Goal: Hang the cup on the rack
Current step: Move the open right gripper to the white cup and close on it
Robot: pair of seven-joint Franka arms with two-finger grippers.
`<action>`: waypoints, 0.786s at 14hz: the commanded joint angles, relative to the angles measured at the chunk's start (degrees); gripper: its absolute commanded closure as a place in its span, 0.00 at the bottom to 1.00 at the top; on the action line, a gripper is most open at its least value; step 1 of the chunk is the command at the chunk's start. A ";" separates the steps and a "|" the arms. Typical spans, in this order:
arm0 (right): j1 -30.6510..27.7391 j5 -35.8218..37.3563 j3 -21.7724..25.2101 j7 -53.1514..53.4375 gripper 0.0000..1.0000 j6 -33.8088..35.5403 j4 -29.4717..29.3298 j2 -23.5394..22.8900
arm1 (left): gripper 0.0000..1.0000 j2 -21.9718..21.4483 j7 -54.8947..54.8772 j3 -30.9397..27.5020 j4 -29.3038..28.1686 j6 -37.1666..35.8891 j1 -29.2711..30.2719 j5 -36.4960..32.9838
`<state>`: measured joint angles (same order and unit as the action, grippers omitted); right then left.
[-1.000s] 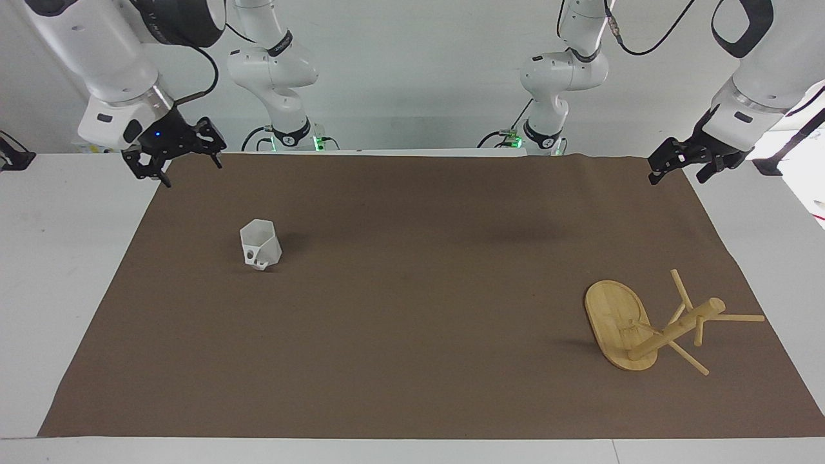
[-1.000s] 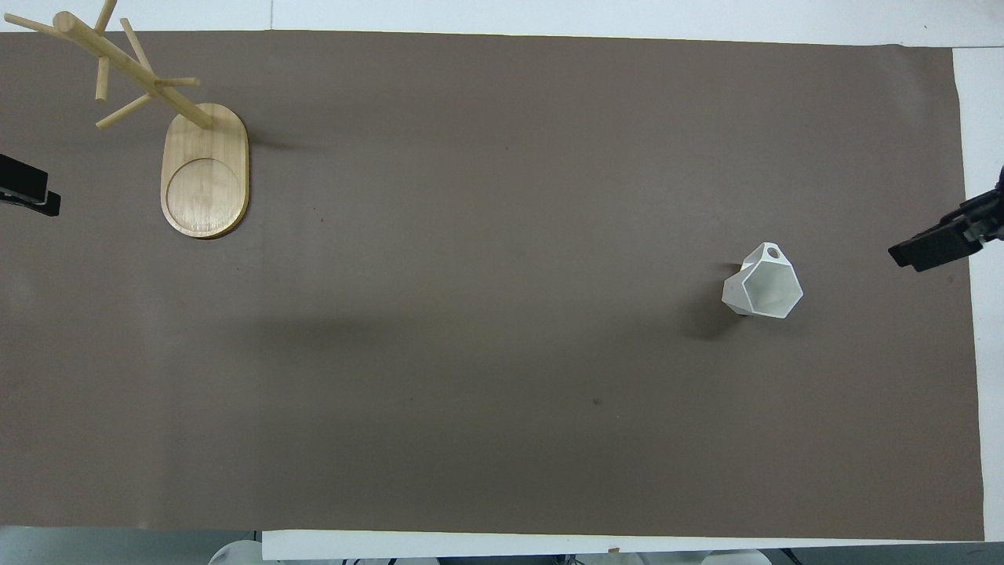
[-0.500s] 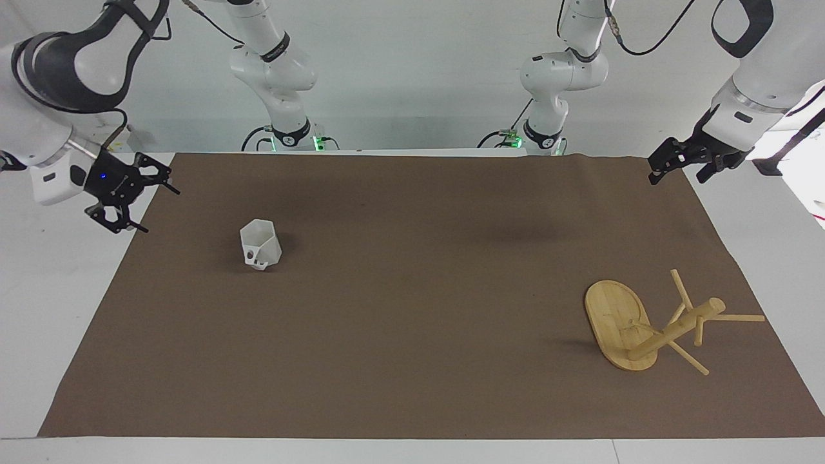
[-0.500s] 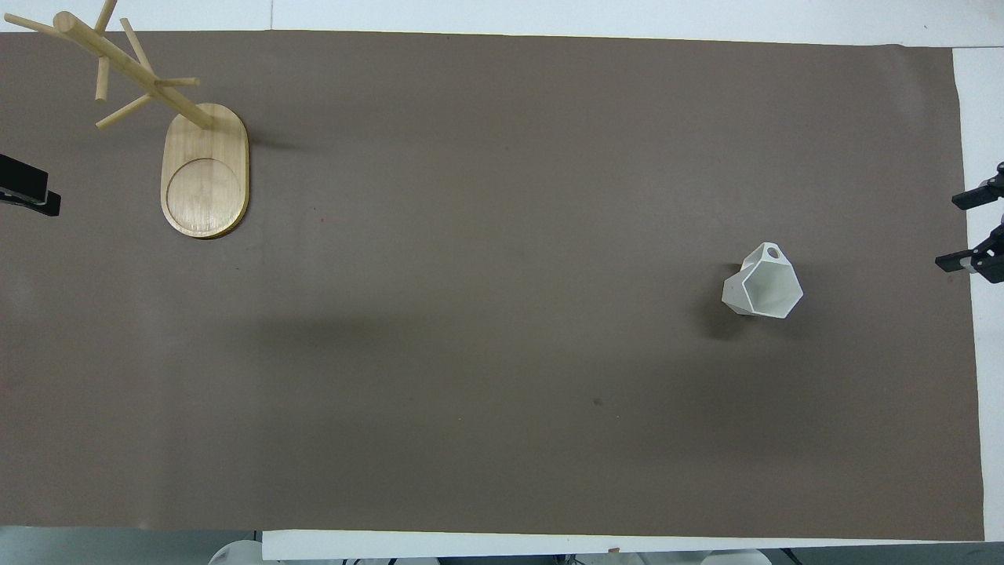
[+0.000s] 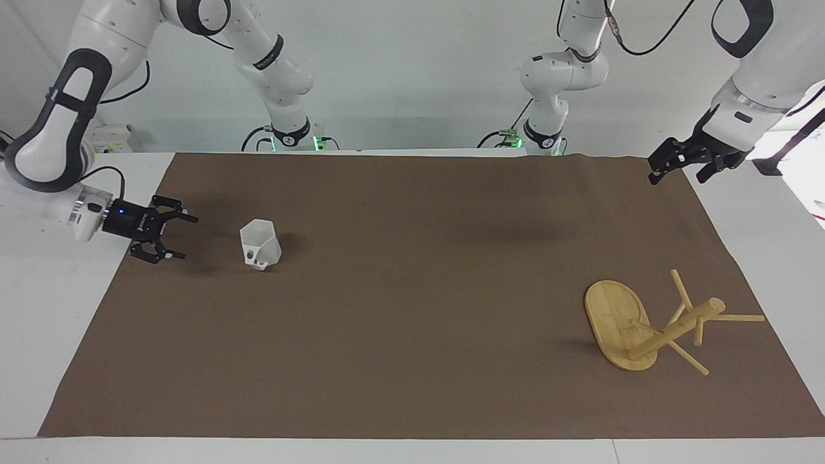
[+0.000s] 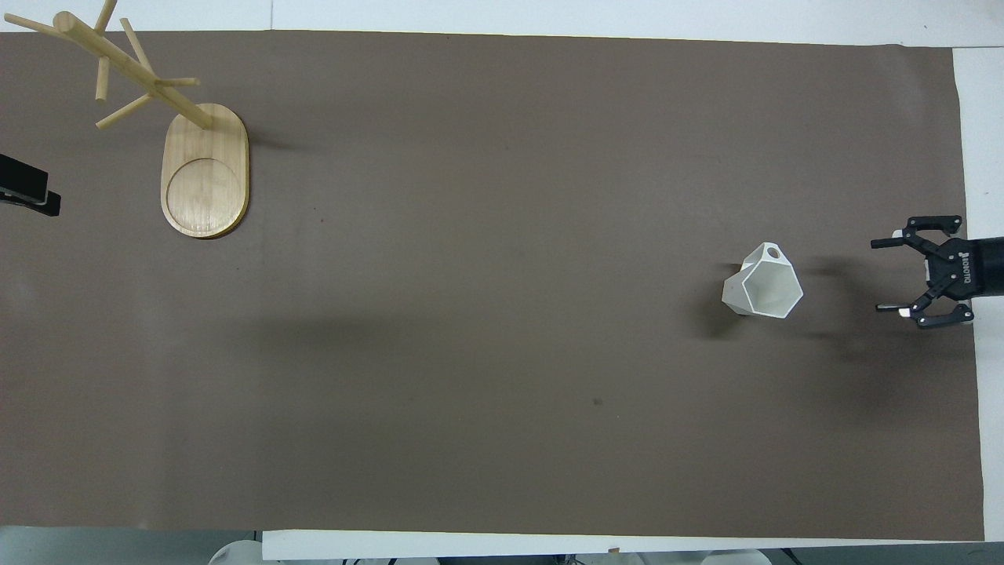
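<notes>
The white faceted cup (image 5: 260, 243) stands mouth up on the brown mat toward the right arm's end of the table. It also shows in the overhead view (image 6: 765, 282), with its handle on the side farther from the robots. My right gripper (image 5: 187, 238) is low beside the cup, tilted about halfway between straight down and level, open and empty, its fingers pointing at the cup with a gap between; it also shows in the overhead view (image 6: 878, 276). The bamboo rack (image 5: 677, 328) stands on its oval base (image 6: 205, 173) toward the left arm's end. My left gripper (image 5: 675, 175) waits open over the mat's corner.
The brown mat (image 5: 412, 335) covers most of the white table (image 5: 58, 309). Only the tip of the left gripper (image 6: 31, 196) shows at the overhead view's edge, near the rack's base.
My right gripper has come down from high over the mat's corner, tilted partway up and moved in toward the cup. The cup, the rack and the left arm have not moved.
</notes>
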<state>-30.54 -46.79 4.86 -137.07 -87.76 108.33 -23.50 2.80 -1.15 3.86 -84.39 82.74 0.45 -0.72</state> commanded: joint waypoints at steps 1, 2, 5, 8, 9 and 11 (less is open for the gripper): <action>-0.49 -6.45 -0.82 -9.77 0.00 1.00 5.99 -1.11 | 0.00 -1.74 0.09 -0.44 -2.01 0.40 -0.27 -0.16; -0.05 -7.34 -0.99 -10.67 0.00 1.36 6.80 -1.02 | 0.00 -1.74 0.09 -0.44 -2.01 0.40 -0.27 -0.16; 0.13 -11.12 -1.17 -12.61 0.00 1.10 11.27 -1.20 | 0.00 -1.74 0.01 -0.44 -2.01 0.40 -0.27 -0.16; 0.57 -12.35 -1.34 -12.61 0.00 1.10 12.43 -1.02 | 0.00 -1.74 0.09 -0.44 -2.01 0.40 -0.27 -0.16; 1.00 -12.71 -1.34 -12.78 0.00 1.36 13.13 -0.93 | 0.00 -1.74 0.01 -0.44 -2.01 0.40 -0.27 -0.16; 1.53 -13.58 -1.34 -13.57 0.00 1.27 14.19 -0.76 | 0.00 -1.74 0.01 -0.44 -2.01 0.40 -0.27 -0.16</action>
<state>-29.60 -58.37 3.46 -148.94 -86.46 119.95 -25.91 2.80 -1.15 3.86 -84.39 82.74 0.45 -0.72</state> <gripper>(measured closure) 0.000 0.000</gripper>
